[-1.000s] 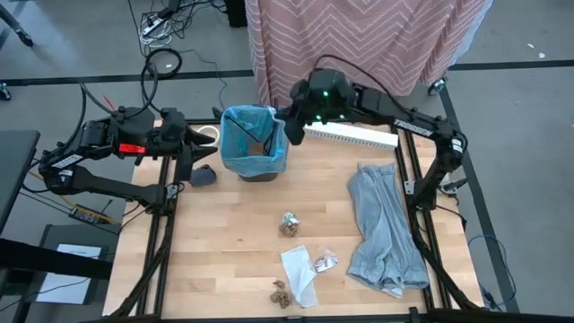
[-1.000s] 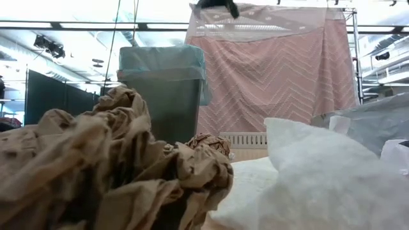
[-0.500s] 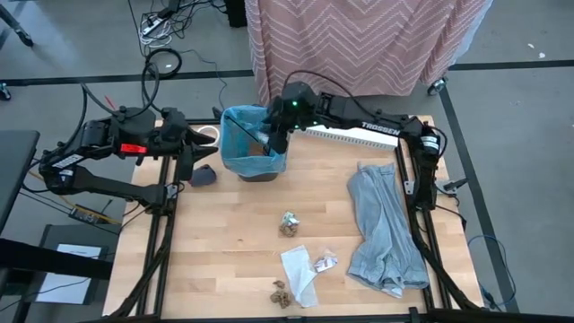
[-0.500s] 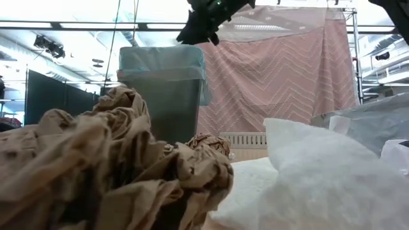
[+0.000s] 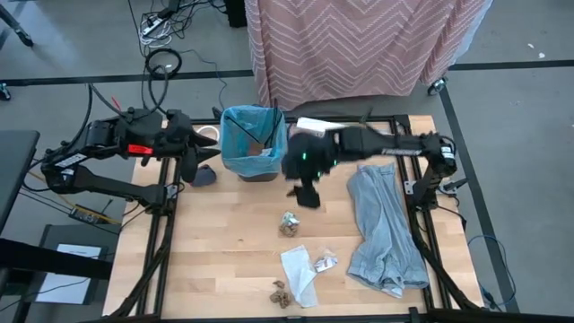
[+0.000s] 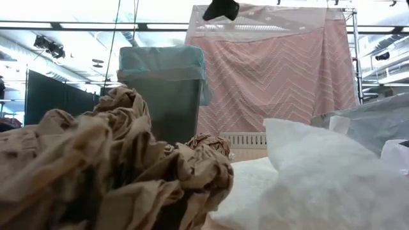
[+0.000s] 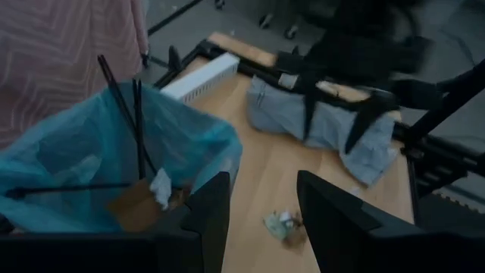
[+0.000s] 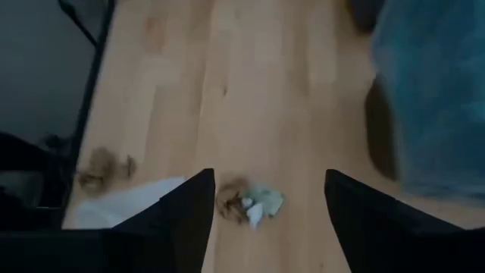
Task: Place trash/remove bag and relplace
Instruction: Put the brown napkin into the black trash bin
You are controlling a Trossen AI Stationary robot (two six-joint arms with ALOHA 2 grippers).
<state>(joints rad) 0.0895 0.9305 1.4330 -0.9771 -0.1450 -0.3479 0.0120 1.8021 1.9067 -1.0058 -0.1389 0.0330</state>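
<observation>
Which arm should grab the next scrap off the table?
Right. Its pincer is open and empty, still high over the table, on its way toward the crumpled scrap mid-table. The left pincer waits at the table's far-left edge beside the bin.

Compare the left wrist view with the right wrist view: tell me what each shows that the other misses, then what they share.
Only the left wrist view looks into the blue bag, with thin dark sticks, a flat brown cardboard piece and white paper inside, and takes in the grey cloth. Only the right wrist view shows the brown crumpled lump by the table edge. Both show the wooden table and the mixed crumpled scrap lying on it.
</observation>
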